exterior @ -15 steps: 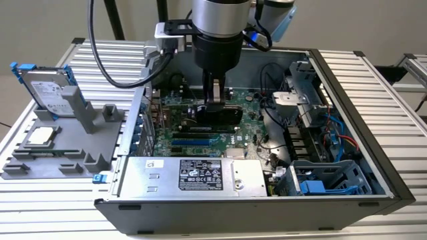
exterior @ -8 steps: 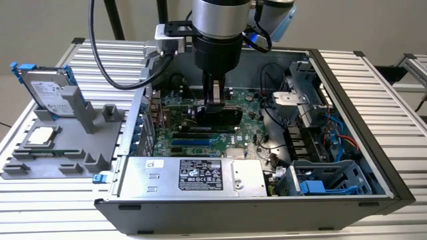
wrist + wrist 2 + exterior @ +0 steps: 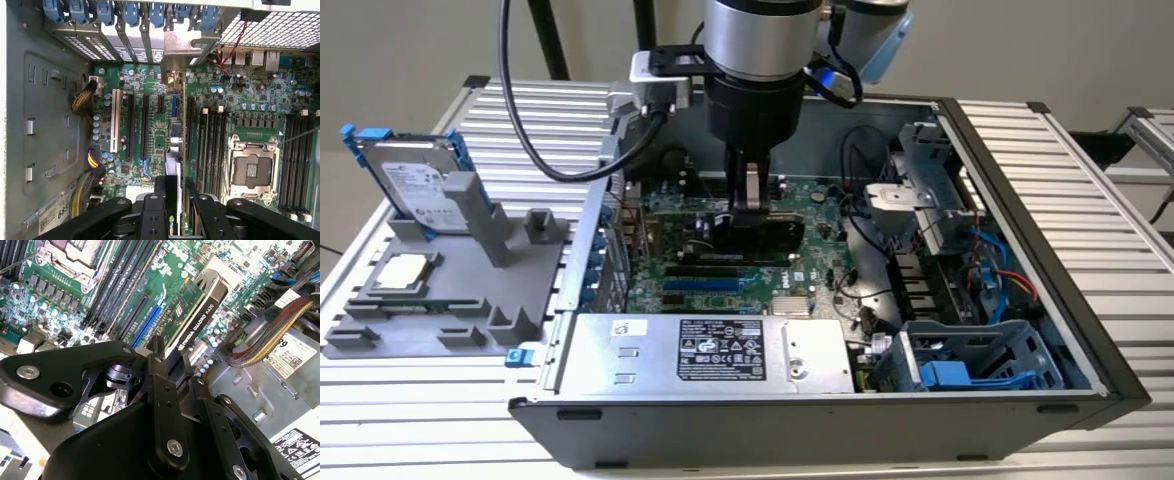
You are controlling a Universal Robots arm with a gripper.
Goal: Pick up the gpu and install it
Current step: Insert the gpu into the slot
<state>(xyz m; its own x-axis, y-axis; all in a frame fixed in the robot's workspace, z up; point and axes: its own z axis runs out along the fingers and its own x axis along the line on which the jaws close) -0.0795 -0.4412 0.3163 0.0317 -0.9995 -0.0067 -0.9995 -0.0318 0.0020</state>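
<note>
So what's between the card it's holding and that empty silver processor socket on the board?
Long black memory slots lie between the gpu and the socket, in the first wrist view.

green motherboard (image 3: 720,250) dotted with black and blue slots (image 3: 174,106). black gpu (image 3: 197,322) edged green, clamped in black gripper (image 3: 172,362). silver hard drive (image 3: 420,185), blue clips (image 3: 367,132).

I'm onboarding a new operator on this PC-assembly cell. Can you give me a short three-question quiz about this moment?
1. True or false: the gripper is shut on the gpu.
2. The gpu is now: A) on the grey fixture, B) above the motherboard inside the case, C) on the power supply.
3. Which two parts sit on the grey fixture?

Key: 1 true. 2 B. 3 the hard drive and the CPU chip.
</note>
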